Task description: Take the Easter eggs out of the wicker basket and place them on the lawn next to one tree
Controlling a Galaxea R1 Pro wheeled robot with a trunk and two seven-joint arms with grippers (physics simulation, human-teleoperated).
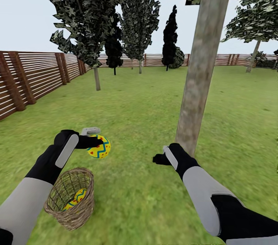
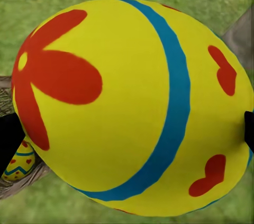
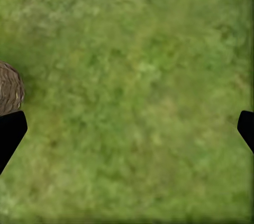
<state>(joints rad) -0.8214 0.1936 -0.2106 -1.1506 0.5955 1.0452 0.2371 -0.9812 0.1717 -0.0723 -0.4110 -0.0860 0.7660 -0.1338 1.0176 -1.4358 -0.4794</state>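
My left gripper (image 1: 98, 143) is shut on a yellow Easter egg (image 1: 99, 147) with blue bands and red marks, held in the air above the lawn (image 1: 135, 121), just past the wicker basket (image 1: 58, 214). The held egg (image 2: 127, 107) is very close in the left wrist view, with dark fingertips (image 2: 8, 139) at its sides. Another yellow egg (image 1: 79, 196) lies inside the basket, also seen as the egg (image 2: 18, 167) behind the basket rim (image 2: 5, 83). My right gripper (image 1: 157, 159) hangs open over grass, near the foot of the tree (image 1: 199, 82). Its fingertips (image 3: 9, 131) stand wide apart with nothing between them.
A brown slat fence (image 1: 27, 79) runs along the left and far side. A thin-trunked tree (image 1: 96, 75) and dark narrow trees (image 1: 170, 40) stand farther back. Open grass lies between the basket and the thick trunk. The basket edge (image 3: 9, 89) shows beside the left fingertip in the right wrist view.
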